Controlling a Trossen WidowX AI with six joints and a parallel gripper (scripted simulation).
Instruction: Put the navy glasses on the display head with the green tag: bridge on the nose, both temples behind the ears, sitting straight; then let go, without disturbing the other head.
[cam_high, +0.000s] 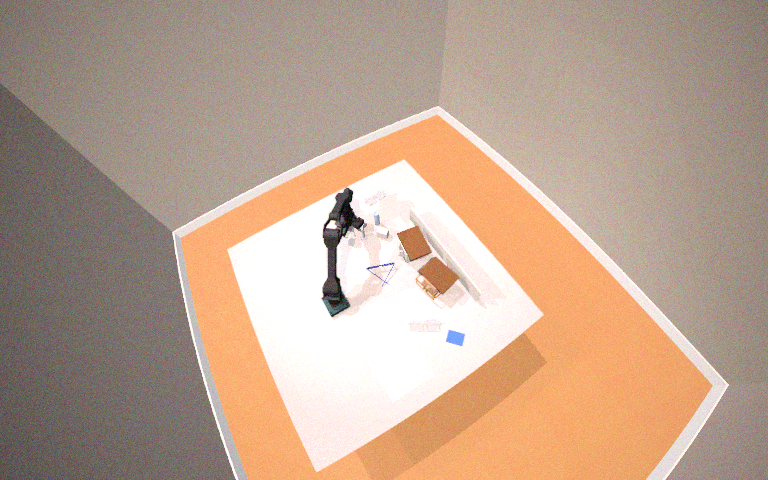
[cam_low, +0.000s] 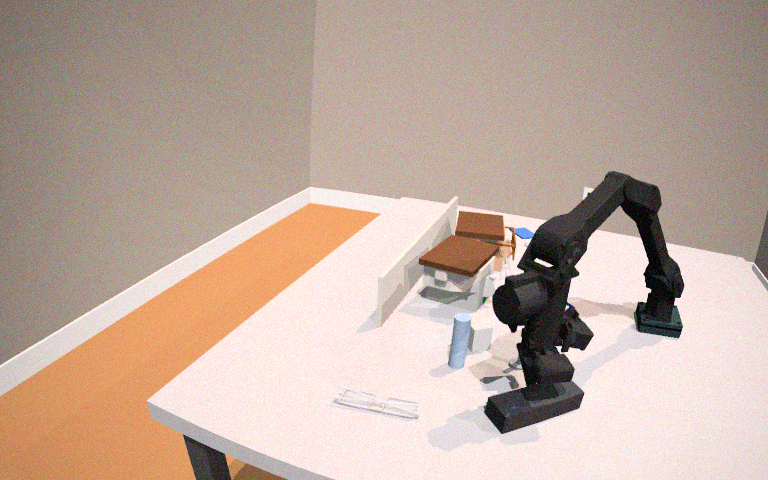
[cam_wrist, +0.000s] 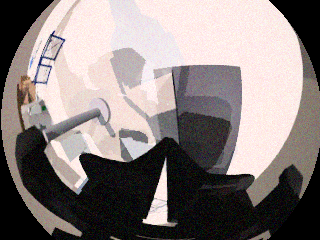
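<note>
Glasses with navy wire frames (cam_high: 380, 265) (cam_low: 570, 306) (cam_wrist: 50, 65) are left ungrasped on the white surface (cam_high: 351, 362) (cam_low: 271, 339) (cam_wrist: 270, 100), away from the green-tagged display head (cam_high: 414, 243) (cam_low: 459, 254) (cam_wrist: 36, 111). The black claw (cam_high: 344, 195) (cam_low: 546, 387) (cam_wrist: 168, 140) is clenched on nothing; pickup seems pending, so it should be raised, brought across and opened.
</note>
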